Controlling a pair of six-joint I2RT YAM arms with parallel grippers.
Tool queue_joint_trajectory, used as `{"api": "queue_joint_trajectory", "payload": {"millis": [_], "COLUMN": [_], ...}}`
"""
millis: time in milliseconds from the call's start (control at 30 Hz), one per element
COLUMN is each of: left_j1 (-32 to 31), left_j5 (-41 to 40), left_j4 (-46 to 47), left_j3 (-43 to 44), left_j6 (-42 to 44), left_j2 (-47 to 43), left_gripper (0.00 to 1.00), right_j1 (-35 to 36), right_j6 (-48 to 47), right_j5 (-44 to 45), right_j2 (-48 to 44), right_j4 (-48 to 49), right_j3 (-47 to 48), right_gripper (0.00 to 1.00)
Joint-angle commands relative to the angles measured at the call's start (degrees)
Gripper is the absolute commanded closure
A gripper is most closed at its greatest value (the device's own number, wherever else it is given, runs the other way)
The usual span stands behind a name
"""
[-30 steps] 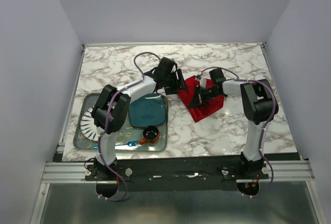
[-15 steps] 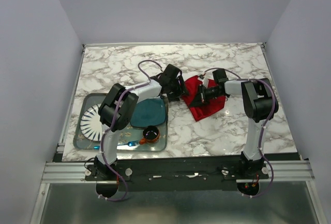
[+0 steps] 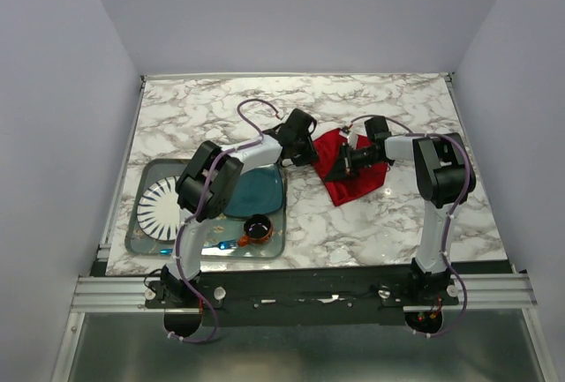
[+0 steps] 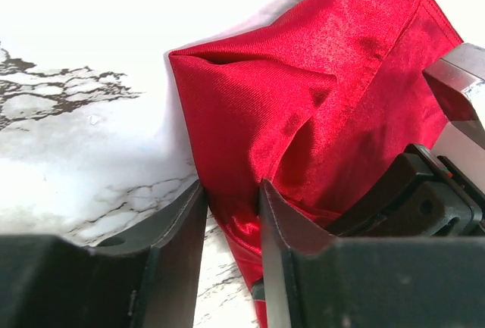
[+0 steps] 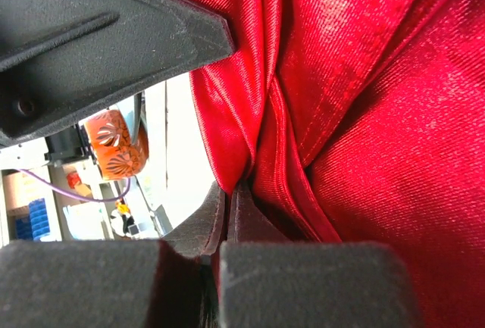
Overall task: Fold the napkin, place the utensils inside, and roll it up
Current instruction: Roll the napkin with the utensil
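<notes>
The bright red napkin [image 3: 355,181] lies bunched on the marble table, right of centre. In the left wrist view the napkin [image 4: 303,93] rises in a raised fold, and my left gripper [image 4: 231,189] straddles its near edge. Its jaws stand apart, with bare marble showing between one finger and the cloth. My right gripper [image 5: 229,188] is shut on a folded edge of the napkin [image 5: 379,116]. Seen from above, the left gripper [image 3: 312,156] and right gripper [image 3: 341,167] meet at the cloth's left side. A blue utensil is in view.
A glass tray [image 3: 141,234] at the front left holds a teal plate [image 3: 256,191], a white striped plate [image 3: 159,210], an orange-brown cup [image 3: 257,228] and a blue plastic utensil [image 3: 222,244]. The right arm's body [image 4: 447,184] sits close beside the left fingers.
The left gripper has come down onto the napkin's left edge and its jaws have narrowed around a fold. The right gripper has stayed shut on the cloth, almost still.
</notes>
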Motion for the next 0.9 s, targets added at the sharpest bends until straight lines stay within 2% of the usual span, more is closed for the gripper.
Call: {"api": "queue_joint_trajectory", "payload": {"millis": [0, 400, 500, 533, 600, 633, 767, 867], "left_j1": [-0.73, -1.09, -1.09, -1.09, -1.09, -1.09, -1.00, -1.00], "left_j5": [-6.70, -4.77, -4.15, -4.06, -3.54, -3.36, -2.92, -2.74], "left_j4": [-3.51, -2.98, -2.98, -2.89, -2.54, -2.71, -2.54, -2.10], "left_j3": [-1.75, -0.35, -0.09, -0.08, 0.00, 0.18, -0.17, -0.87], "left_j6": [2.65, 2.92, 3.01, 2.92, 3.01, 3.01, 2.83, 2.66], "left_j2": [4.64, 5.60, 5.69, 5.52, 5.69, 5.86, 5.78, 5.43], "left_gripper": [0.63, 0.67, 0.67, 0.67, 0.67, 0.67, 0.67, 0.67], "right_j1": [-0.22, 3.99, 7.50, 8.74, 13.11, 14.62, 20.87, 24.65], "right_j6": [-3.42, -7.20, -6.24, -5.80, -3.61, -2.38, 4.38, 6.33], "right_j5": [5.41, 25.70, 35.70, 42.18, 47.66, 54.65, 69.00, 75.97], "right_j2": [-0.10, -10.81, -13.37, -15.20, -16.71, -17.85, -18.04, -17.60], "right_j4": [-7.30, -20.93, -21.99, -21.82, -19.38, -18.75, -15.41, -11.11], "right_j3": [2.55, 7.92, 7.48, 7.22, 5.38, 4.94, 3.62, 2.03], "right_gripper": [0.91, 0.56, 0.47, 0.45, 0.32, 0.31, 0.31, 0.32]}}
